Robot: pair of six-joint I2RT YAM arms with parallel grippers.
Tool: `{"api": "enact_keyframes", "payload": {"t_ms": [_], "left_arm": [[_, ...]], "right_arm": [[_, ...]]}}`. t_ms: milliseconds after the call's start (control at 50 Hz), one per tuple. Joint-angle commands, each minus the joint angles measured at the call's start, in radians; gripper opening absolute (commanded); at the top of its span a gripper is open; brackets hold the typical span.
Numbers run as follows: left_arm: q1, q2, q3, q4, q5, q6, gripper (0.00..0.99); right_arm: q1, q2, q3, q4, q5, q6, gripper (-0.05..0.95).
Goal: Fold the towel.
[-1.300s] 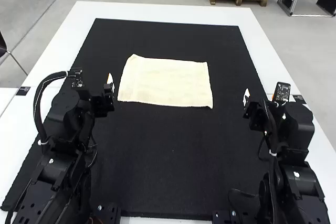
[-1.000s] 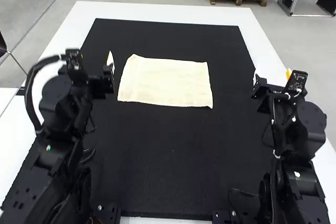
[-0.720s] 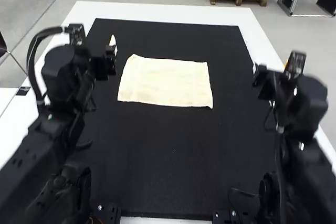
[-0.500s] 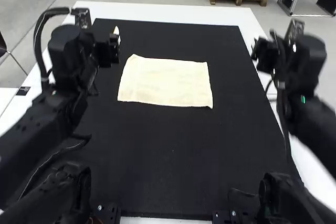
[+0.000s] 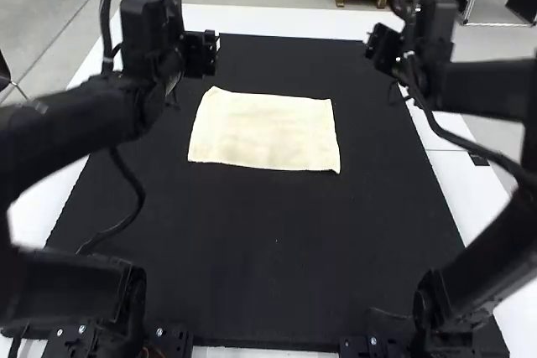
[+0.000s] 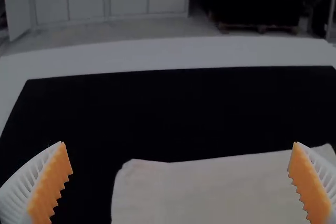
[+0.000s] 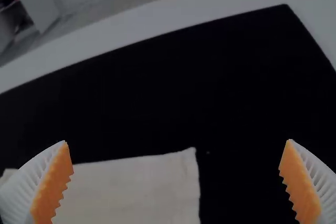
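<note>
Two sets of jaws over the table (image 5: 294, 18) right now, and both are spread nice and wide, nothing pinched in either. The left gripper (image 5: 207, 54) hangs up near the towel's far left corner, and the right gripper (image 5: 383, 46) is past the far right corner, off to that side. So the towel (image 5: 264, 132) pretty much sits between the two pairs of jaws, a bit closer to the arm bases than either of them. It's pale cream, lying flat in a rough rectangle on the black mat (image 5: 277, 249), with slightly wavy edges. Can't tell how many layers it is, tbh.

From the left wrist cam, the left gripper (image 6: 178, 143) has its two white ribbed fingers well apart, orange pads (image 6: 51, 184) facing each other. The towel shows in the gap between those jaws and carries on behind one finger, with a corner poking out past it.

Same deal on the other side: the right gripper (image 7: 177, 141) has its jaws far apart too. One towel corner is visible in the gap there, the cloth running behind the nearer finger, and just black mat between that corner and the other finger.
</note>
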Motion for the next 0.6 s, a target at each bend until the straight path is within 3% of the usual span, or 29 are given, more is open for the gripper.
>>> {"api": "enact_keyframes", "payload": {"t_ms": [0, 360, 580], "left_arm": [[0.004, 0.073, 0.078, 0.008, 0.064, -0.022, 0.972], [0.124, 0.337, 0.248, 0.014, 0.19, -0.056, 0.972], [0.133, 0.438, 0.332, 0.014, 0.197, -0.058, 0.972]], "right_arm": [[0.023, 0.075, 0.076, 0.007, -0.009, 0.042, 0.91], [0.032, 0.379, 0.249, 0.01, -0.039, 0.052, 0.91], [0.034, 0.547, 0.369, 0.007, -0.073, 0.077, 0.91]]}}
